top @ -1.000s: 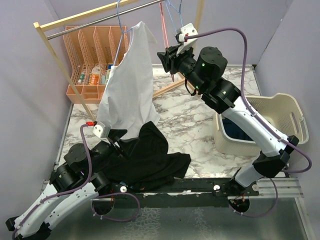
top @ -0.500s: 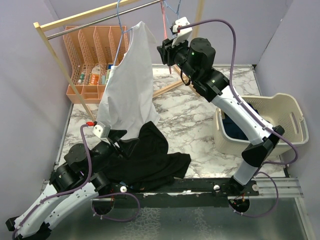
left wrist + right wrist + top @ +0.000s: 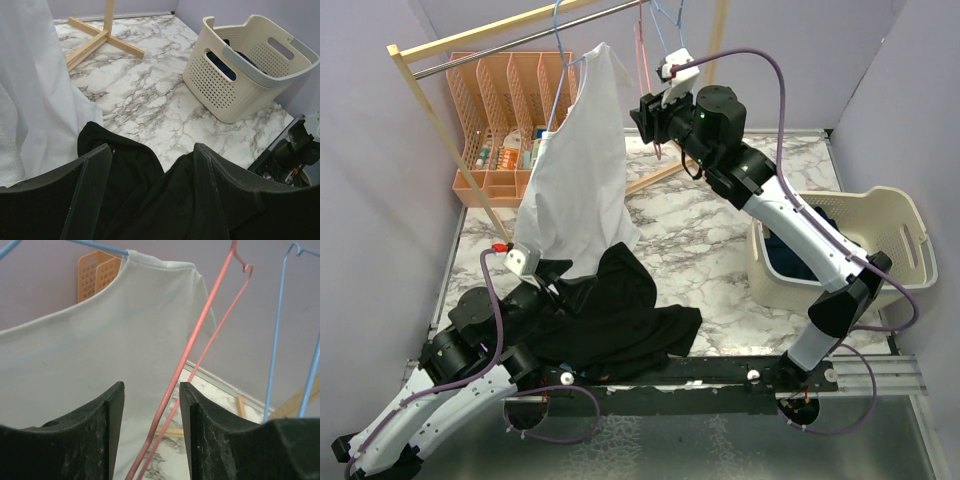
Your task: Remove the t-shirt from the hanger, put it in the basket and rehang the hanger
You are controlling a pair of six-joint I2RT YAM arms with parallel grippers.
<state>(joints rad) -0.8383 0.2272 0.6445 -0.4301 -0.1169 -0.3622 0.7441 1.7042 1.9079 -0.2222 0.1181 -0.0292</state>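
A white t-shirt [image 3: 575,170] hangs on a blue hanger [image 3: 558,45] from the rack rail; it also shows in the right wrist view [image 3: 100,355] and the left wrist view [image 3: 30,85]. My right gripper [image 3: 642,112] is raised close to the right of the shirt's top, open, with an empty pink hanger [image 3: 200,340] passing between its jaws. My left gripper [image 3: 152,165] is open, low over a black garment [image 3: 610,320] on the table.
A wooden rack [image 3: 425,45] holds an empty blue hanger [image 3: 280,330] as well. An orange organizer [image 3: 500,120] stands at the back left. A cream laundry basket [image 3: 865,245] with dark clothes sits at the right; it shows in the left wrist view [image 3: 245,75].
My right gripper has moved down and left toward the white shirt's top and the pink hanger. The left arm has not moved.
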